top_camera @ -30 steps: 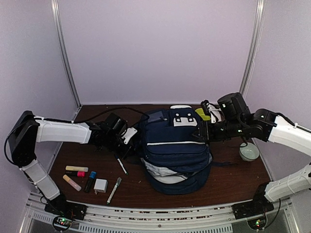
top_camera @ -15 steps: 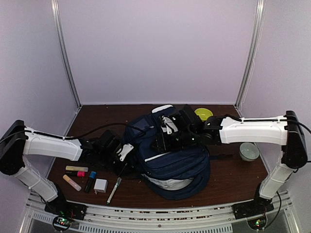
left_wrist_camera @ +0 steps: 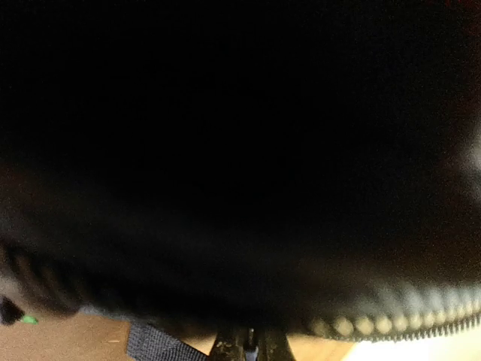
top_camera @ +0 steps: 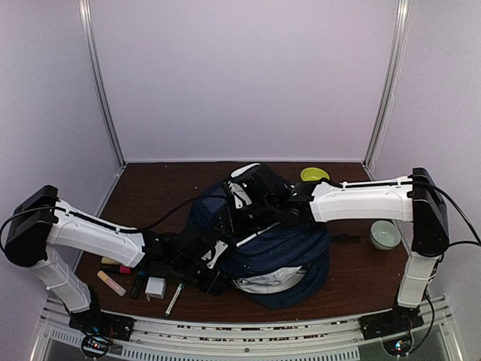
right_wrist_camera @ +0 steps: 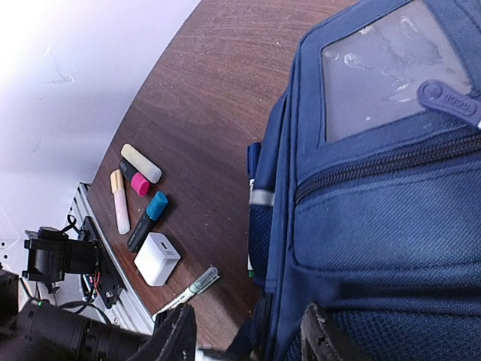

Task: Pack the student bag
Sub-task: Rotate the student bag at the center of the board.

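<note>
The student bag point(top_camera: 282, 252) sits bunched up in the middle of the surface point(top_camera: 361, 282). My left claw point(top_camera: 216, 263) is shut tight against the bag's near side, by the zip. It is too dark to see what it pinches. My right claw point(right_wrist_camera: 248, 338) is half open over the bag's edge, and I cannot tell if it grips. I think both are there to open the bag for the pens point(top_camera: 120, 272).

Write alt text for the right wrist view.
A navy student bag with a clear front window fills the right of a brown table; the right gripper is open at the bottom edge. Beside the bag lie highlighters, a white cube and a pen.
</note>
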{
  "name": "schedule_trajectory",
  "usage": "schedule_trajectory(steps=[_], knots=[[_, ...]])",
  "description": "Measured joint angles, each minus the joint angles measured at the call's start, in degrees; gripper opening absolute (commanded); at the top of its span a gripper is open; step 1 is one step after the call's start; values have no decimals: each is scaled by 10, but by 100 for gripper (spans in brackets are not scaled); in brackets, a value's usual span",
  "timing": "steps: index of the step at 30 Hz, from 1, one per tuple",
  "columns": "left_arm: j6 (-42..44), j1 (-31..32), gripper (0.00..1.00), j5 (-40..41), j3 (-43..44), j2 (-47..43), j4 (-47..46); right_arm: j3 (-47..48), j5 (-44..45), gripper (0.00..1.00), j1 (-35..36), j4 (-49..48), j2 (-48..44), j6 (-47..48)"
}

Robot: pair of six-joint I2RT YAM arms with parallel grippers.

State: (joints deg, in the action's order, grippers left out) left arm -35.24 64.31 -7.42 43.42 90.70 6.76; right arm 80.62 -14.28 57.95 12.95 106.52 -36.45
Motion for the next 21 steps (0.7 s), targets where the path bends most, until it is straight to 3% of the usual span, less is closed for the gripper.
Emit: schedule_trajectory(steps=[5,9,13,21], knots=[[-12,34,2,-13,3,-1,-49,-7,-8,49,-6,-19,-1,-1],[-4,47,41,-12,22,0,-49,-12,-17,49,-14,-21,-4,2],[14,61,60,-9,48,-3,-34,-12,-20,50,-24,1,-24,15],[54,63,66,-14,90,-81,20,-25,-3,50,-32,60,-151,32]])
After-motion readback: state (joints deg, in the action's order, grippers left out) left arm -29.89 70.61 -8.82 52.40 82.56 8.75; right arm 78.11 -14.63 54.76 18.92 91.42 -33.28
